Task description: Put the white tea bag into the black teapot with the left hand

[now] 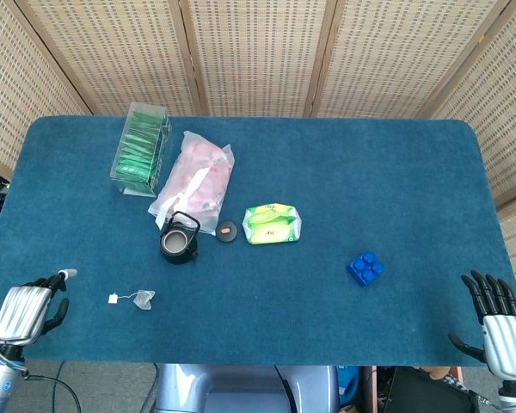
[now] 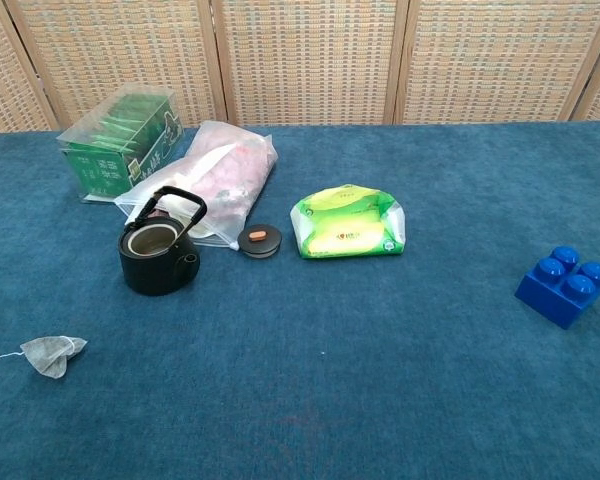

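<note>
White tea bag [image 1: 141,298] loose on the blue worktop [image 1: 327,172], in front of and left of the black teapot [image 1: 178,241].
My left hand [image 1: 27,311] sits at the near edge, well left of the teapot, holding nothing; its fingers are half curled. My right hand [image 1: 499,325], far right of the teapot: fingers apart, empty. Teapot lid [image 1: 227,231] lies just right of the teapot.

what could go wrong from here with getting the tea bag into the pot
1. The tea bag is small and lies flat on the cloth, so the left hand may pinch fabric or miss it.
2. The black teapot has its handle upright over a narrow opening, so the bag could catch or drop outside.
3. The lid lies beside the pot and the pink bag right behind it; the hand may knock them.
</note>
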You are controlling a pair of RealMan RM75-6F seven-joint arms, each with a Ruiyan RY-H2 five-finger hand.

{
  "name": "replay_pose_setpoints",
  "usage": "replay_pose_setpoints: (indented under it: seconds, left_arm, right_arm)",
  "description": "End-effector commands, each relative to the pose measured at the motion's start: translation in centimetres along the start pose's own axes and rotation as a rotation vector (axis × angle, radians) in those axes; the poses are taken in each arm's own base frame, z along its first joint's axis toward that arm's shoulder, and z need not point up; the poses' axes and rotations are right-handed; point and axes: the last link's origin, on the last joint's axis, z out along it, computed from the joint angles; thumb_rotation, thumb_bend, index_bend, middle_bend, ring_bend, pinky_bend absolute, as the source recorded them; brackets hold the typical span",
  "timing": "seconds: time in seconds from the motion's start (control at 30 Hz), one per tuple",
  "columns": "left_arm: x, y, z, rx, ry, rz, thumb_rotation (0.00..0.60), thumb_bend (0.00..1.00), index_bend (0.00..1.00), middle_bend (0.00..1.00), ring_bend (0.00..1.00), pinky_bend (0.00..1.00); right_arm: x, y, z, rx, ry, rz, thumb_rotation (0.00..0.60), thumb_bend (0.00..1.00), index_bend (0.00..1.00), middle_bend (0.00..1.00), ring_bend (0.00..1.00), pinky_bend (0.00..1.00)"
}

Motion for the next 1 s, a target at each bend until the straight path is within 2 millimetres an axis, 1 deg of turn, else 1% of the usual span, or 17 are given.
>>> replay_pose_setpoints:
  seconds: [0.03, 0.13, 0.23, 0.3, 0.37, 0.43, 0.5, 0.6, 0.7, 0.77, 0.83, 0.9, 0.97, 1.0]
  left_arm:
    - [-0.4, 0.2, 0.4, -0.007, -0.02, 0.012, 0.6, 0.5, 0.35, 0.59, 0.6, 0.67]
    - [-0.9, 0.3, 0.7, -0.01, -0.045, 0.023, 0.6, 0.5, 0.4, 0.63, 0.63, 0.68]
    - [-1.3, 0.4, 1.1, -0.008, -0.069, 0.041, 0.6, 0.43, 0.41, 0.65, 0.65, 0.68]
    - [-1.6, 0.4, 1.4, -0.004, -0.086, 0.057, 0.6, 0.41, 0.41, 0.66, 0.65, 0.68]
    - [-1.9, 0.4, 1.6, 0.0, -0.102, 0.072, 0.6, 0.36, 0.41, 0.66, 0.65, 0.68]
    - [-2.1, 0.5, 1.7, 0.0, -0.118, 0.075, 0.6, 0.29, 0.41, 0.66, 0.65, 0.68]
    - [-2.1, 0.6, 1.8, 0.001, -0.127, 0.079, 0.6, 0.25, 0.41, 0.65, 0.65, 0.68]
    - [-2.3, 0.6, 1.9, 0.004, -0.125, 0.086, 0.6, 0.24, 0.41, 0.64, 0.64, 0.68]
    - [-2.5, 0.8, 2.0, 0.012, -0.12, 0.085, 0.6, 0.24, 0.41, 0.63, 0.6, 0.67]
    - [-2.8, 0.9, 2.1, 0.016, -0.119, 0.079, 0.6, 0.24, 0.41, 0.58, 0.53, 0.62]
    - [-3.0, 1.0, 2.2, 0.017, -0.12, 0.08, 0.6, 0.24, 0.41, 0.49, 0.41, 0.47]
    - [-3.3, 1.2, 2.4, 0.015, -0.124, 0.078, 0.6, 0.24, 0.41, 0.4, 0.32, 0.35]
    - [-3.4, 1.3, 2.5, 0.015, -0.128, 0.071, 0.6, 0.24, 0.41, 0.3, 0.19, 0.18]
    - [-3.4, 1.3, 2.5, 0.015, -0.129, 0.07, 0.6, 0.24, 0.41, 0.27, 0.14, 0.13]
  right_arm:
    - [0.0, 0.0, -0.1, -0.002, -0.001, -0.001, 0.6, 0.0, 0.11, 0.13, 0.0, 0.06]
    - [0.1, 0.1, -0.2, -0.007, -0.001, -0.002, 0.6, 0.0, 0.11, 0.13, 0.0, 0.06]
    - [0.1, 0.2, -0.4, -0.013, 0.001, -0.003, 0.6, 0.0, 0.11, 0.13, 0.0, 0.06]
    - [0.1, 0.2, -0.4, -0.016, 0.001, -0.003, 0.6, 0.0, 0.11, 0.13, 0.0, 0.06]
    - [0.1, 0.2, -0.5, -0.018, 0.0, -0.003, 0.6, 0.0, 0.11, 0.13, 0.0, 0.06]
    - [0.1, 0.3, -0.6, -0.02, 0.0, -0.002, 0.6, 0.0, 0.11, 0.13, 0.0, 0.06]
    - [0.1, 0.3, -0.5, -0.02, 0.001, -0.003, 0.6, 0.0, 0.11, 0.13, 0.0, 0.06]
    - [0.2, 0.3, -0.6, -0.022, 0.003, -0.004, 0.6, 0.0, 0.11, 0.13, 0.0, 0.06]
    - [0.2, 0.4, -0.7, -0.026, 0.001, -0.006, 0.6, 0.0, 0.11, 0.13, 0.0, 0.06]
    - [0.2, 0.4, -0.8, -0.03, 0.002, -0.006, 0.6, 0.0, 0.11, 0.13, 0.0, 0.06]
    - [0.2, 0.4, -0.8, -0.032, 0.004, -0.007, 0.6, 0.0, 0.11, 0.13, 0.0, 0.06]
    - [0.3, 0.5, -0.9, -0.035, 0.005, -0.007, 0.6, 0.0, 0.11, 0.13, 0.0, 0.06]
    - [0.3, 0.5, -0.9, -0.037, 0.006, -0.008, 0.6, 0.0, 0.11, 0.13, 0.0, 0.06]
    - [0.3, 0.5, -0.9, -0.038, 0.006, -0.008, 0.6, 0.0, 0.11, 0.13, 0.0, 0.06]
